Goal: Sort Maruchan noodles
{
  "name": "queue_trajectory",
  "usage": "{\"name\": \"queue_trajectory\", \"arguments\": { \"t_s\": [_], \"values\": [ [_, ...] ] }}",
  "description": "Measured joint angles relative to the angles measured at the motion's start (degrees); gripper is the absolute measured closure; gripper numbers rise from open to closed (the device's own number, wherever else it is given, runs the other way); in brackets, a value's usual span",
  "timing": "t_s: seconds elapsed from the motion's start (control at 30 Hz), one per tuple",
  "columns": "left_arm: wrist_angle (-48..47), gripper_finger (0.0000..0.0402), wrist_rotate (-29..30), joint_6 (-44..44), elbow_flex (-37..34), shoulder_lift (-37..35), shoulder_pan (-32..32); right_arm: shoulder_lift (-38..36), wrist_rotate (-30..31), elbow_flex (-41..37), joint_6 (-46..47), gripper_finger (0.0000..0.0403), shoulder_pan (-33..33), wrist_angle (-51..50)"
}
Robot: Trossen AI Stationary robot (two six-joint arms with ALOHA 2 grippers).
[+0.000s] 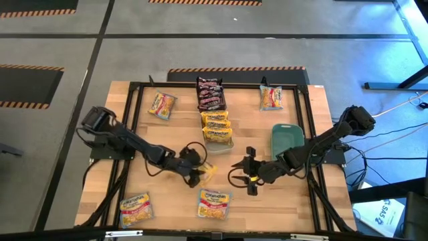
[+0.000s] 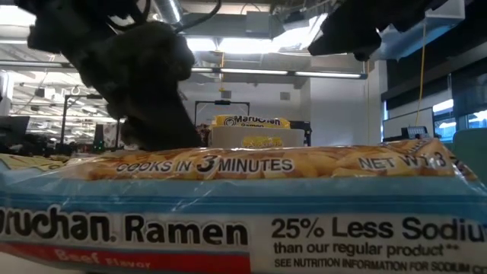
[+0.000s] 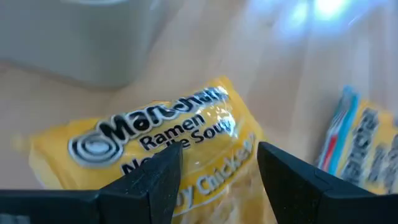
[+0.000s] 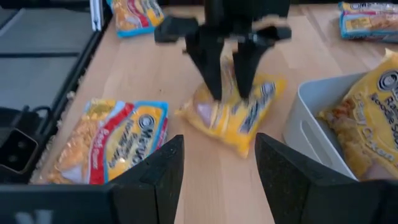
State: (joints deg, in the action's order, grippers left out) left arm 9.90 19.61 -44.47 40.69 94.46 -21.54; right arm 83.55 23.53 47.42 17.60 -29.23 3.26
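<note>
Left tool (image 1: pixel 198 175) gripping yellow packet (image 1: pixel 206 172) (off table).

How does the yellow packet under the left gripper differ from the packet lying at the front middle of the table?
The yellow chicken packet is plain yellow with dark print; the front packet shows a blue edge and red band. The yellow chicken packet sits between the fingers of the left gripper; the front packet lies free, untouched. The yellow chicken packet is nearer the clear bin. Both are Maruchan ramen packets.
</note>
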Motion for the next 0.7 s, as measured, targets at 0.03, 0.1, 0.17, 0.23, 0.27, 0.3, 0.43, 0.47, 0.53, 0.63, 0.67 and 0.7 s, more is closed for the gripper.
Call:
{"name": "queue_trajectory", "arguments": {
  "t_s": [0.03,0.1,0.17,0.23,0.27,0.3,0.43,0.47,0.53,0.63,0.67,0.7],
  "values": [
    [2.48,0.0198,0.03,0.37,0.02,1.22,0.20,0.00,0.00,0.00,-0.01,0.0223,0.00,0.49],
    [6.85,0.0198,-0.22,2.15,0.13,3.55,0.37,0.00,0.00,0.00,-0.04,0.0223,0.00,0.88],
    [7.30,0.0198,-1.27,3.75,1.24,4.41,0.42,0.00,-0.06,0.00,-0.04,0.0223,0.00,1.02],
    [4.64,0.0198,-2.95,5.70,3.01,4.19,0.37,0.00,-0.09,0.00,-0.04,0.0223,0.00,1.02],
    [2.46,0.0198,-3.80,6.92,4.07,3.48,0.18,0.00,-0.10,0.00,-0.04,0.0223,0.00,1.02],
    [-0.40,0.0198,-4.26,8.01,5.21,2.13,-0.08,0.00,-0.09,0.00,-0.04,0.0223,0.00,1.02],
    [-15.83,0.0198,-3.20,10.38,9.60,-3.06,-1.81,0.00,-0.06,0.00,-0.04,0.0223,0.00,1.04],
    [-20.02,0.0198,-2.21,10.35,10.21,-3.90,-2.29,0.02,-0.10,0.00,-0.04,0.0223,0.00,1.11],
    [-26.54,0.0198,0.27,9.54,10.73,-5.71,-3.33,1.36,-0.08,0.02,-0.05,0.0223,0.00,2.91],
    [-33.63,0.0198,5.27,6.82,10.84,-6.93,-4.55,5.32,-0.85,0.04,-1.60,0.0223,0.06,6.10],
    [-35.65,0.0198,6.67,5.88,10.64,-6.71,-4.90,7.21,-1.41,0.05,-2.39,0.0223,0.31,8.05],
    [-37.62,0.0198,8.09,4.89,10.26,-6.64,-5.21,8.90,-2.08,0.08,-2.87,0.0223,0.67,9.01]
  ]
}}
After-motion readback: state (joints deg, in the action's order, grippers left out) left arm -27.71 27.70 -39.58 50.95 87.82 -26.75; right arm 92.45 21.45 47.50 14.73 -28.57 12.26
